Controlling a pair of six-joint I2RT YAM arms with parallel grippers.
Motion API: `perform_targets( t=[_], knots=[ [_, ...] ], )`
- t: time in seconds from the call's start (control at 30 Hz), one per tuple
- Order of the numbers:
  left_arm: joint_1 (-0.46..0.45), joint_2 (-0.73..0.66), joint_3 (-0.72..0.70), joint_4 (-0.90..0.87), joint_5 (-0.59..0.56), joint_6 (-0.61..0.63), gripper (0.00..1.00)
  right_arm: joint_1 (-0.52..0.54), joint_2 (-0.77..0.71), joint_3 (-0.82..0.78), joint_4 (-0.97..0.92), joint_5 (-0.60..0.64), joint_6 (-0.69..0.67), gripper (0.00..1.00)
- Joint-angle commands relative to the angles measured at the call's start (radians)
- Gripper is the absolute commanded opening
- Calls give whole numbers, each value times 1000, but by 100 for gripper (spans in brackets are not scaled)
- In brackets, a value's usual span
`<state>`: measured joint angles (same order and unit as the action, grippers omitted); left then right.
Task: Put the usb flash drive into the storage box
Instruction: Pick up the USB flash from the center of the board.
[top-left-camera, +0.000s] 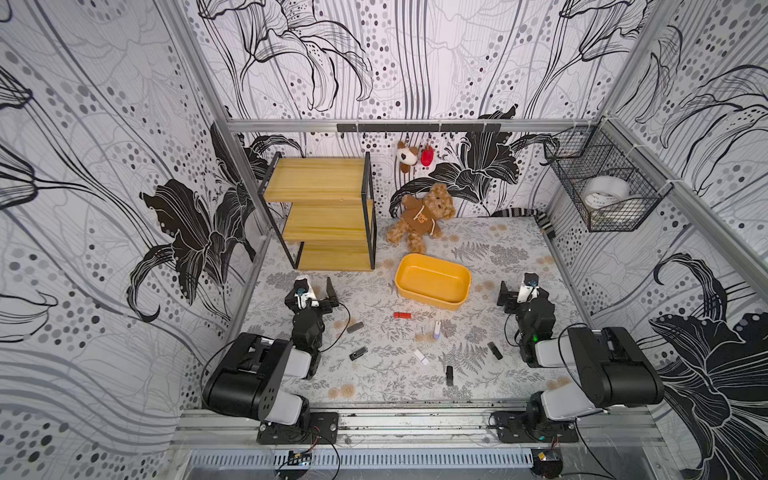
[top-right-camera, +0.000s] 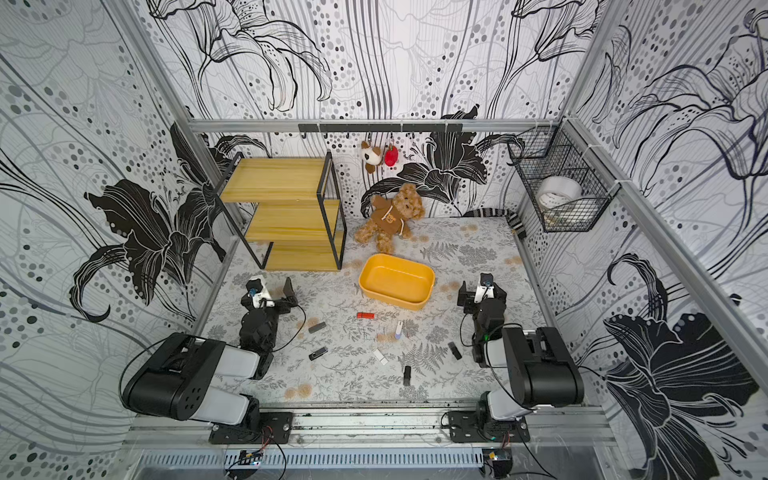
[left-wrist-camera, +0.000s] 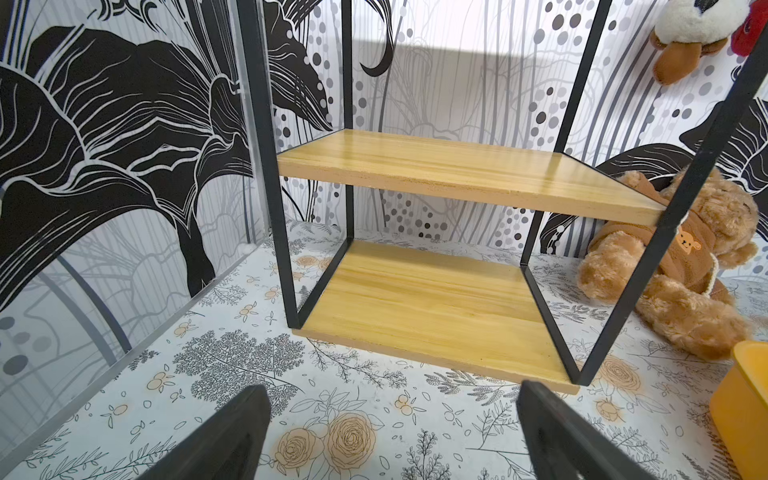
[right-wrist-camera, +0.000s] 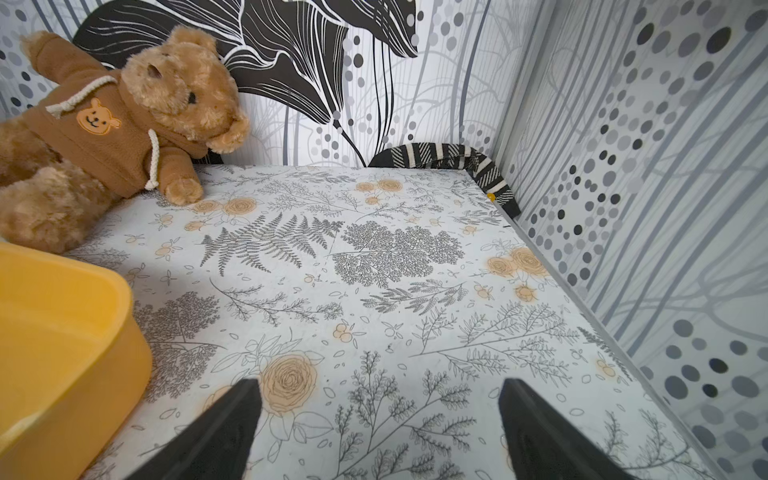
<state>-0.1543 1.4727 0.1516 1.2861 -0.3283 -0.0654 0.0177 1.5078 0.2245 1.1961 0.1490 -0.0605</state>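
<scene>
The storage box (top-left-camera: 428, 300) (top-right-camera: 394, 300) is a shallow yellow tub, empty, at mid-table. Several usb flash drives lie loose in front of it: a red one (top-left-camera: 402, 315) (top-right-camera: 365, 316) nearest the box, a grey one (top-left-camera: 354, 327), a black one (top-left-camera: 358, 353), a white one (top-left-camera: 420, 356) and others. My left gripper (top-left-camera: 316, 286) (left-wrist-camera: 392, 390) is open left of the box, facing the shelf rack, with nothing between its fingers. On the box's right, my right gripper (top-left-camera: 523, 287) (right-wrist-camera: 380, 384) also stands open and empty. One corner of the box (left-wrist-camera: 744, 399) (right-wrist-camera: 104, 361) shows in each wrist view.
A wooden shelf rack (top-left-camera: 320, 212) stands at the back left. A teddy bear (top-left-camera: 424, 218) lies behind the box. A black wire basket (top-left-camera: 602, 187) holding a tape roll hangs on the right wall. A plush dog (top-left-camera: 406, 156) hangs from the back rail.
</scene>
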Motion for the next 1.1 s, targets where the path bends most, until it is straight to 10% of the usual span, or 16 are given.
perform_targets(
  t=[0.0, 1.07],
  knots=[
    [9, 4, 14, 28, 7, -1, 98, -3, -5, -4, 2, -9, 14, 95],
    [26, -1, 28, 3, -2, -13, 98, -2, -12, 3, -11, 12, 17, 95]
  ],
)
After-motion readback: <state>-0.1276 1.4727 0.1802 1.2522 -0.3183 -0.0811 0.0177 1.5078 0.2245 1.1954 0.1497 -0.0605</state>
